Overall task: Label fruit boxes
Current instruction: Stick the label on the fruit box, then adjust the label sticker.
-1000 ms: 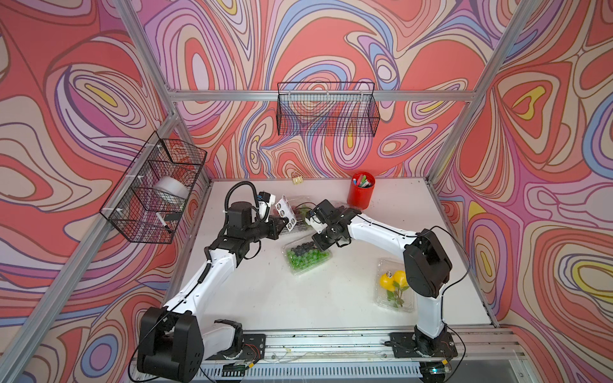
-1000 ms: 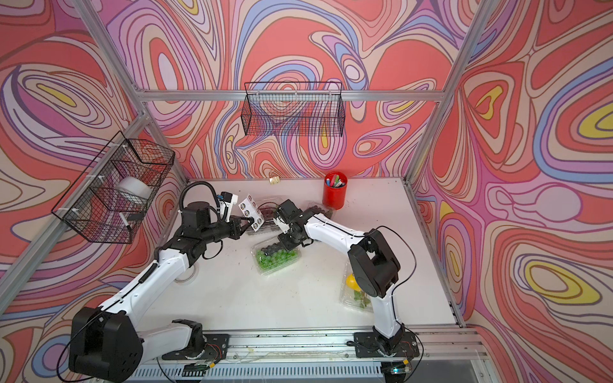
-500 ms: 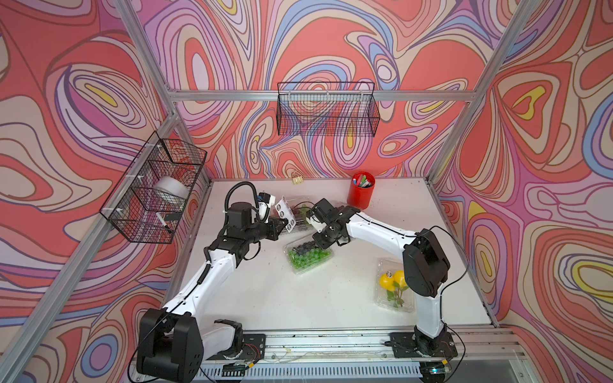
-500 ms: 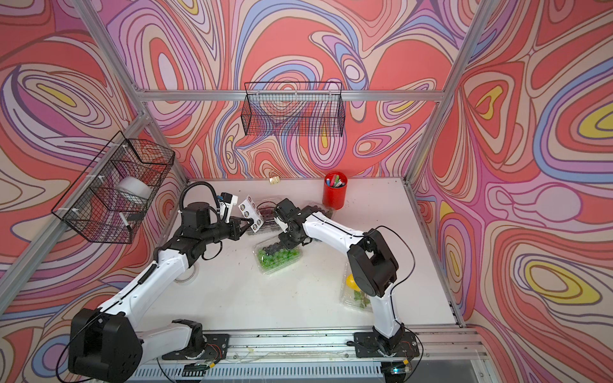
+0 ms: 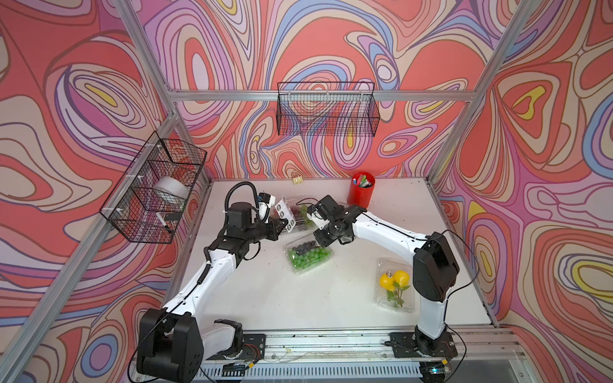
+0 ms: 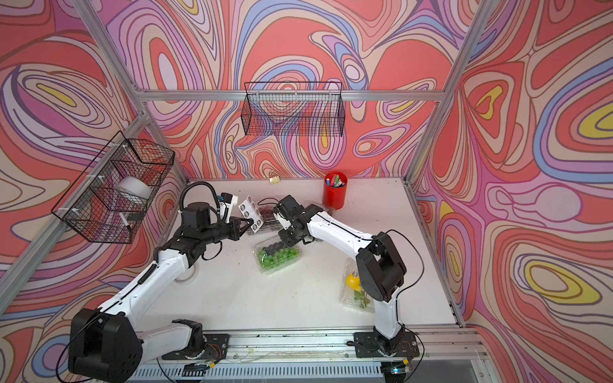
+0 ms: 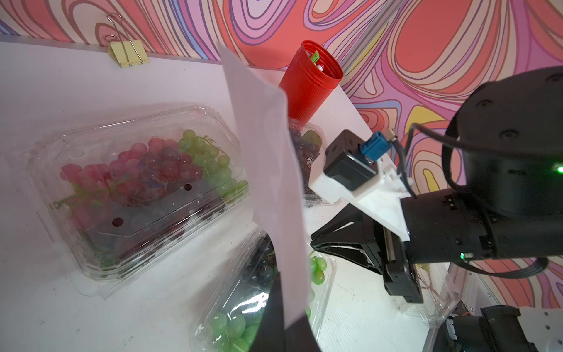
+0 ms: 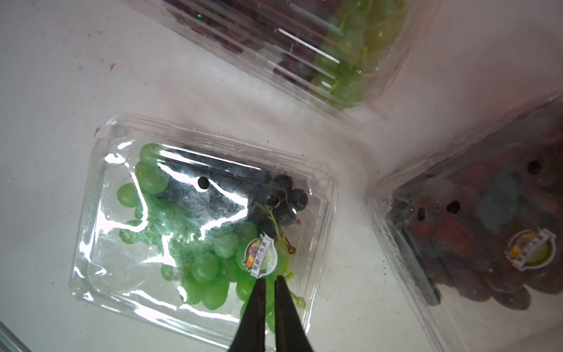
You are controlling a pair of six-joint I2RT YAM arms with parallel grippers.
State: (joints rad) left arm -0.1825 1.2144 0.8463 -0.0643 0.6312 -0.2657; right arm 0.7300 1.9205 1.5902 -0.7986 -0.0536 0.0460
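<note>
Fruit boxes are sitting on the white surface [image 5: 265, 298]. The green-grape box [image 5: 308, 257] is lying near the middle, and the red-and-green grape box [image 7: 137, 189] is resting behind it. The purple-grape box [image 8: 487, 228] is lying just beside the red pen cup [image 5: 361, 192]. The yellow-fruit box [image 5: 394, 285] is sitting well apart, beside the right arm.

The left gripper [image 5: 282, 228] is clenching the lower edge of the sticker sheet [image 5: 286, 215], holding it tilted above the surface.

The right gripper [image 8: 269, 282] is reaching down over the green-grape box with its jaws drawn almost together, grasping nothing. Its tips are pointing at the edge of a round sticker [image 8: 259, 255] stuck on the lid. They are hovering above the lid, not touching it. Another round sticker [image 8: 531, 250] is showing on the purple-grape box.
</note>
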